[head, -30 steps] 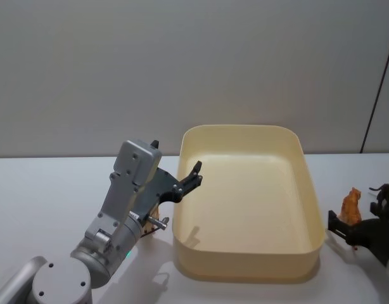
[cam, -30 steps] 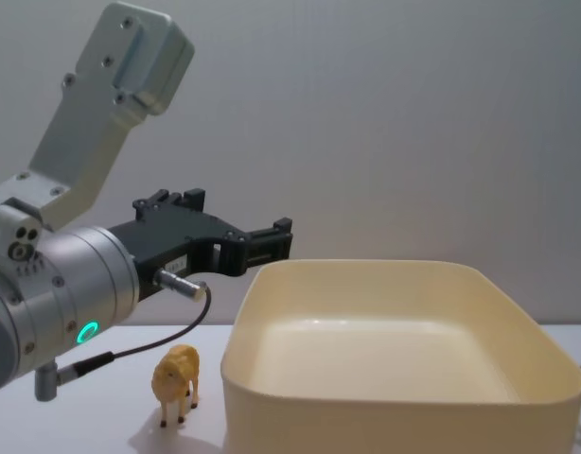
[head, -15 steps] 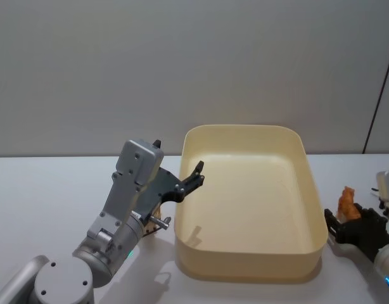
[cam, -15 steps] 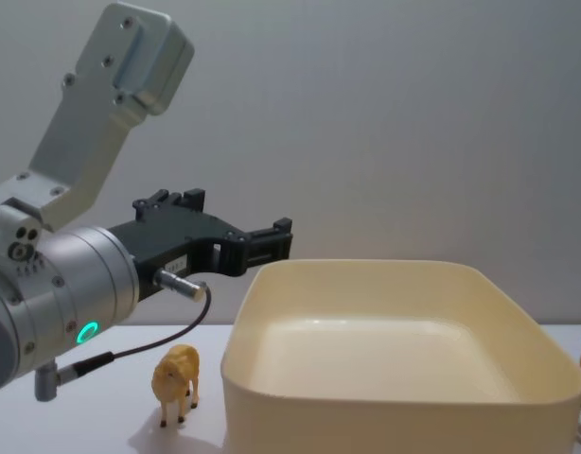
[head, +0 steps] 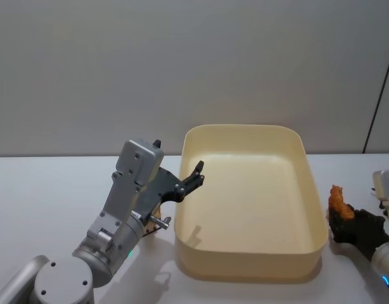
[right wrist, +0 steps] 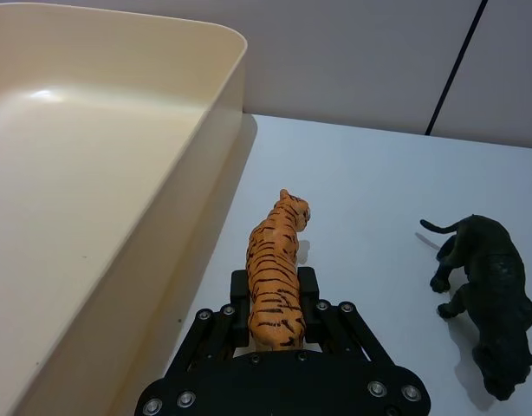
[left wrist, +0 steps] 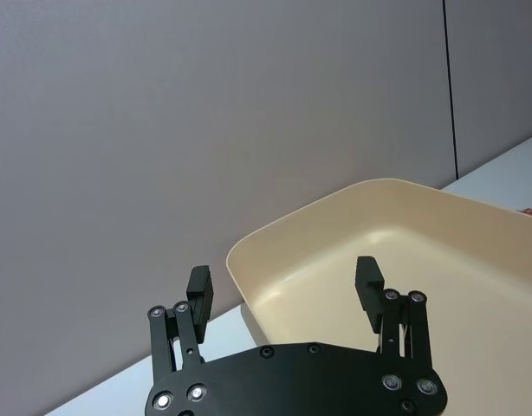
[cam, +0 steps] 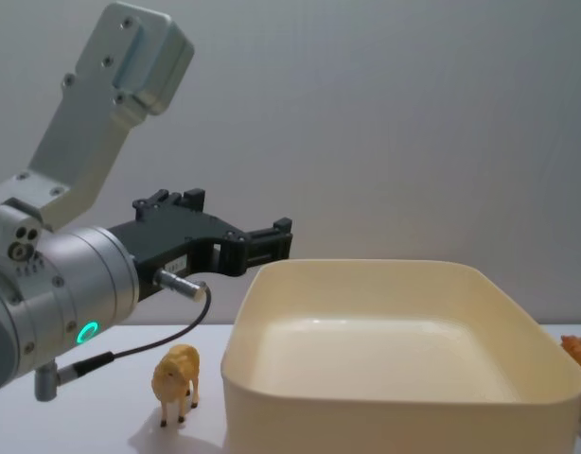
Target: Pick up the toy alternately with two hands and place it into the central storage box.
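The right tool (right wrist: 275,305) has its two fingers closed on the hind part of the tiger toy (right wrist: 275,276). The tiger seems to be still on the bench (head: 55,190), below the height of the rim, and it is outside the storage box (head: 245,267), just beside the right wall.

The coming move turns on this relation: the opening of the box lies to the robot's left of the tiger, on the other side of that wall. The long axis of the tiger runs forward from the tool, with the head away from the wrist, almost parallel to the right wall. In my judgement the right arm must carry it sideways over the rim, high enough that the legs do not touch the edge, before it lets go.

The box is empty; its pale floor is bare.

The left tool (left wrist: 283,279) is wide open and holds nothing. It hovers at the left rim of the box, with its fingers pointing over the inside. It is far from the tiger, so the right arm is clearly the nearer one.

A black panther figure (right wrist: 487,290) stands on the bench to the right of the tiger. A yellow sheep figure (cam: 177,378) stands on the bench under the left arm, beside the left wall of the box.
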Robot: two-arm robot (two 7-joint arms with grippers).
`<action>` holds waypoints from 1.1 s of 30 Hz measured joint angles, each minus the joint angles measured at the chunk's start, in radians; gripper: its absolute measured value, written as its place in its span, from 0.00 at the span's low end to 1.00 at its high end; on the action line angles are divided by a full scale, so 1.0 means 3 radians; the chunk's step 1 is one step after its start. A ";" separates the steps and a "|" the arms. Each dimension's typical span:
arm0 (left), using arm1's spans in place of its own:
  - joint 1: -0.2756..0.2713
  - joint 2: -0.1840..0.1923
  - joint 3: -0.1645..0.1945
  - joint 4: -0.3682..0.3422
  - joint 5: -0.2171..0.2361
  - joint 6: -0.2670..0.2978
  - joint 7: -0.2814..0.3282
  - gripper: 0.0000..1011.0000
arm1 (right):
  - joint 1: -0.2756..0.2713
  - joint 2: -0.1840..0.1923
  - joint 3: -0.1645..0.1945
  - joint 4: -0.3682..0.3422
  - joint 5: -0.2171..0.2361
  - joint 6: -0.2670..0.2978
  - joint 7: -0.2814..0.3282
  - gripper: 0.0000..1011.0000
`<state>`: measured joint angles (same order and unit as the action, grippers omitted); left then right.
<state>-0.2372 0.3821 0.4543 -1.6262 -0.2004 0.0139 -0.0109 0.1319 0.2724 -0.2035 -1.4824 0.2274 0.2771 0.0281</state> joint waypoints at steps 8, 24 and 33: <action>0.0000 0.0000 0.0000 0.0000 0.0000 0.0000 0.0000 0.99 | -0.0042 0.0015 0.0027 -0.0064 -0.0030 -0.0104 -0.0126 0.30; 0.0000 0.0000 0.0000 0.0000 0.0000 0.0000 0.0000 0.99 | 0.0047 0.0054 0.0096 -0.0315 -0.0067 -0.0366 0.0028 0.30; 0.0000 0.0000 0.0000 0.0000 0.0000 0.0000 0.0000 0.99 | 0.0261 -0.0010 0.0077 -0.0276 -0.0019 -0.0378 0.0367 0.30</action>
<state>-0.2372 0.3821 0.4542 -1.6262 -0.2004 0.0139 -0.0109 0.2101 0.2695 -0.1803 -1.5652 0.2219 0.1637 0.1381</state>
